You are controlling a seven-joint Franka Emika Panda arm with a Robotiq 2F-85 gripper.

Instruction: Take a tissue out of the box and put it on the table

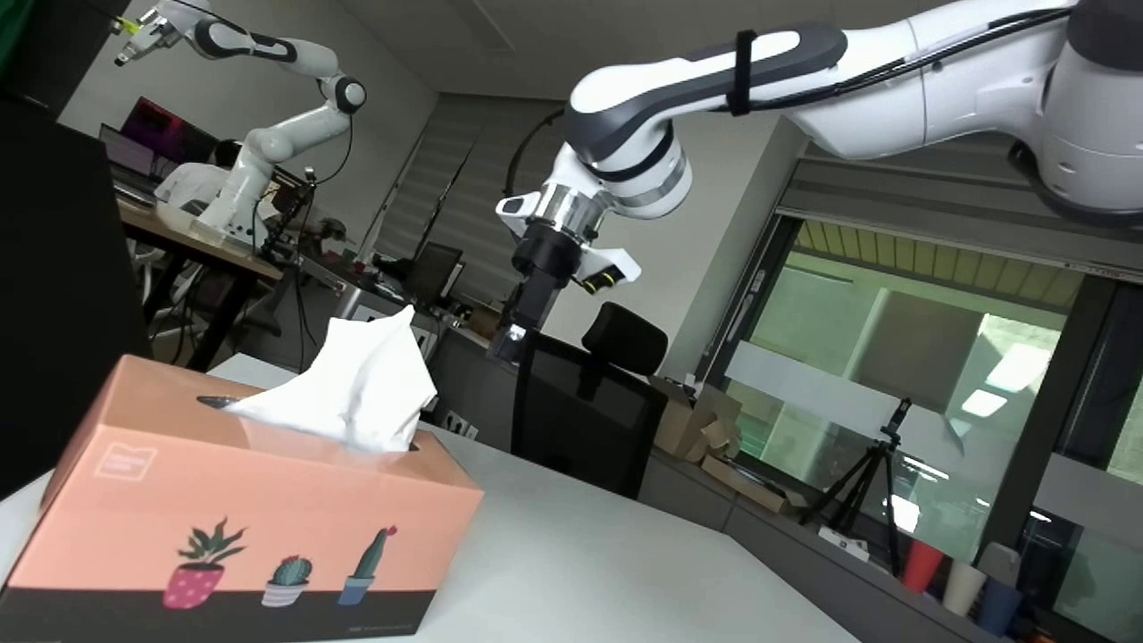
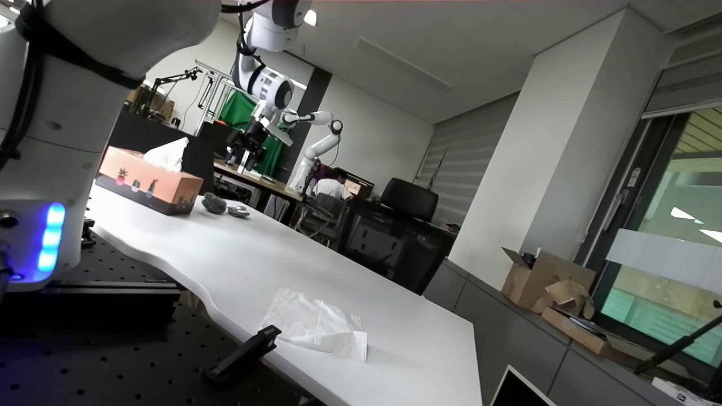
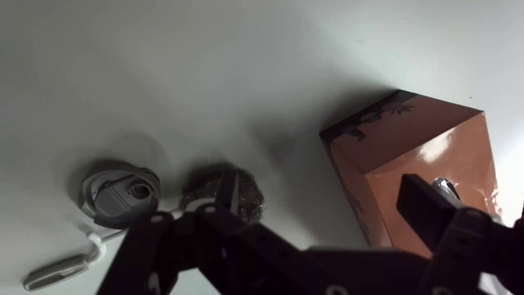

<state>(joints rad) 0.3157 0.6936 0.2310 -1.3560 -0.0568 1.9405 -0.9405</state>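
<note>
Fingers (image 3: 425, 209) spread wide, holding nothing, the gripper (image 3: 321, 186) hangs above the table (image 2: 417, 361). A white tissue (image 1: 357, 384) pokes up from the salmon-pink box (image 1: 286, 500); another crumpled sheet (image 2: 321, 324) lies beside a black clamp (image 2: 242, 356). Near the box sit a dark fuzzy lump (image 3: 247, 192) and a round grey lid-like piece (image 3: 112, 200).

Exterior views sat low, tilted; wrist view stared down!
In an exterior view the box (image 1: 268, 513) loomed up front, and it faced across the table (image 1: 607, 554) towards the window (image 1: 804, 321); in an exterior view the arm's base (image 2: 34, 237) crowded the frame's left edge, the table running off to the box well back (both leaned the same way, mind!). In both exterior views came box, table and black chair (image 1: 580, 420); the wrist view caught table and box from above, past the gripper (image 3: 319, 186).
</note>
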